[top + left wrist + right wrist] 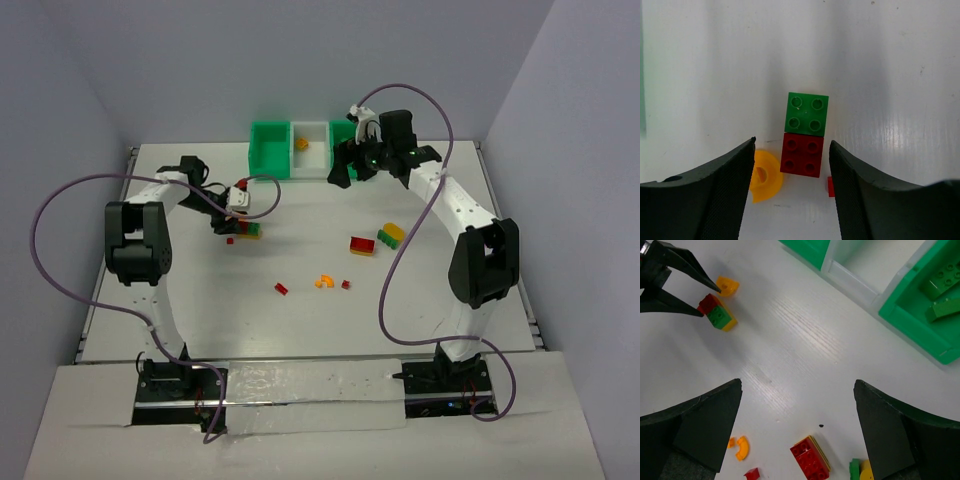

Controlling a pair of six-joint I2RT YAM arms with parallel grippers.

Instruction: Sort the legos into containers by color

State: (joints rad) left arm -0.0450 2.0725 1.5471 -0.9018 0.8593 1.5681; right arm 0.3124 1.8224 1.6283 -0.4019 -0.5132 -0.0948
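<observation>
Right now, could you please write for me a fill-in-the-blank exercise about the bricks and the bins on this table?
1. The brick inside the open left hand is ____.
2. The other brick, touching its far side, is ____.
3. The middle bin of the row is ____.
4. The two bricks seen in the green bin by the right wrist camera are ____.

Missing words: red, green, white, green.
</observation>
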